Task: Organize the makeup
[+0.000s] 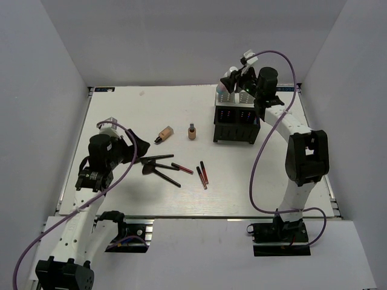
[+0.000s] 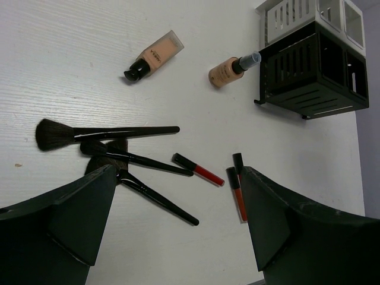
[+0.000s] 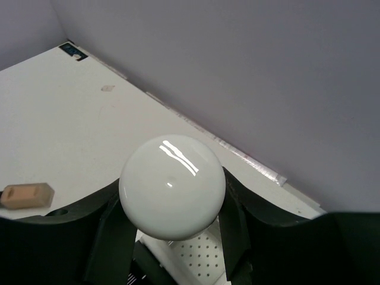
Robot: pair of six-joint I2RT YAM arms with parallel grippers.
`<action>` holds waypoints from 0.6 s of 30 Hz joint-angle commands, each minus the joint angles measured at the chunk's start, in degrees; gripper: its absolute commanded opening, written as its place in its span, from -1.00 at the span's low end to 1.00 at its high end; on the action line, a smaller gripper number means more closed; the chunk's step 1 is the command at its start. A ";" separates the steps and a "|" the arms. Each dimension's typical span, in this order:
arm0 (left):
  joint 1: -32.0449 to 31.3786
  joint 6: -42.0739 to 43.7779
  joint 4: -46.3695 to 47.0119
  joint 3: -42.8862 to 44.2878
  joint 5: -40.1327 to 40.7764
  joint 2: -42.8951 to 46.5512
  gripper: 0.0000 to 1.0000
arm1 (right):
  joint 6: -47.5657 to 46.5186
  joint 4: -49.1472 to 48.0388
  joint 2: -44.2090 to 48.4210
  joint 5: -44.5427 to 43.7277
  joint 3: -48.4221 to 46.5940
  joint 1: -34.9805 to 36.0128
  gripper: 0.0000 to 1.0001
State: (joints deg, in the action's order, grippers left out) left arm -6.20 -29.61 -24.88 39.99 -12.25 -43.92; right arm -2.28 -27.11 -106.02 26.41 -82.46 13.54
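Observation:
My right gripper [image 1: 233, 80] is shut on the white bottle [image 3: 172, 187], whose round glossy top fills the gap between the fingers in the right wrist view. It holds the bottle above the back of the compartment box [image 1: 236, 124]. My left gripper [image 1: 136, 148] is open and empty, above the brushes. On the table lie one tan bottle [image 1: 163, 134] on its side, one tan bottle [image 1: 192, 131] upright, black brushes [image 1: 158, 167] and red-black pencils [image 1: 202, 174]. The left wrist view shows the brushes [image 2: 101, 133], the pencils [image 2: 199, 170] and both tan bottles [image 2: 153, 56].
The box [image 2: 314, 65] has black front compartments and a white perforated part [image 3: 208, 255] at the back. Grey walls stand close on the left, right and far sides. The table's far edge [image 3: 178, 116] runs just behind the box.

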 commanded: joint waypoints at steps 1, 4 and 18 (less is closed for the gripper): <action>-0.22 -1.06 0.19 -0.26 1.09 2.00 0.91 | -1.58 -6.73 -0.67 -3.56 -6.49 0.09 -1.00; -0.22 -1.42 0.01 -0.44 1.35 2.44 0.91 | -2.99 -5.59 -1.38 -3.74 -6.05 -0.01 -1.00; -0.22 -1.95 0.36 0.09 1.00 0.07 0.90 | -5.80 -4.09 0.55 -4.53 2.91 -0.27 -1.00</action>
State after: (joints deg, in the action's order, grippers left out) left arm -6.20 -31.33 -25.21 39.97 -11.09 -43.44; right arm -6.39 -26.06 -107.83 22.98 -78.78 13.52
